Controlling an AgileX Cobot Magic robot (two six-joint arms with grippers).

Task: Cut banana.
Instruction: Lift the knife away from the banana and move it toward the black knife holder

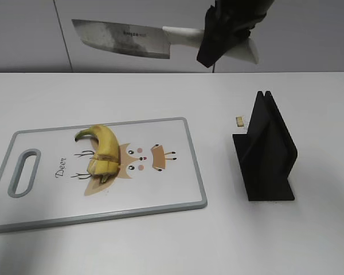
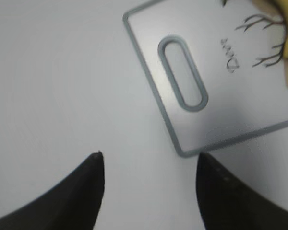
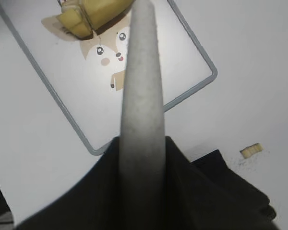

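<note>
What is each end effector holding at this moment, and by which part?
The right end effector holds the steel cleaver with a white handle by its handle. The left end effector is open and holds nothing.

The cutting board (image 1: 160, 195) has the word "Deer" by its handle hole, and the knife (image 1: 123, 39) blade has tiny letters, too small to read.

Lab-type setup: bare white table (image 1: 160, 252).
</note>
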